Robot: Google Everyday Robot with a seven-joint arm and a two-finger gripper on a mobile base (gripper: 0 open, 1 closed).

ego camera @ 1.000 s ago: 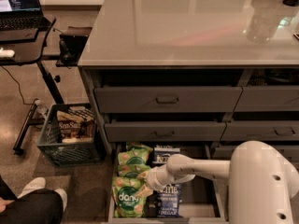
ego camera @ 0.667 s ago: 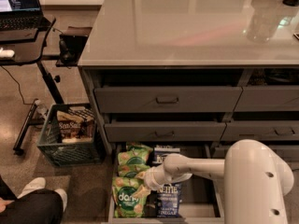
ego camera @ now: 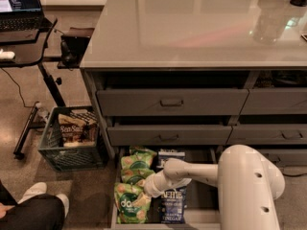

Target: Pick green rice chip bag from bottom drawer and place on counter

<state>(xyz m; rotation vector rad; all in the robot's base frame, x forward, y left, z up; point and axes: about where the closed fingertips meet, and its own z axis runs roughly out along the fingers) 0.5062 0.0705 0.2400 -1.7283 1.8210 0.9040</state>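
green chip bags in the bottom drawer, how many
4 light-green crinkly snack bags along the dark-grey bottom drawer's left, from back to front, with the hand at the front one. Others may be hidden.

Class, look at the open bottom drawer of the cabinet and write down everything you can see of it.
The bottom drawer stands pulled out, lowest in the left stack, under two shallower drawers. It looks deep and dark grey, with a lighter rim. Green bags lie in a column along its left side, with dark-blue Kettle bags beside them. A white arm reaches in from the right, its pincer at the nearest green bag; contact is unclear.
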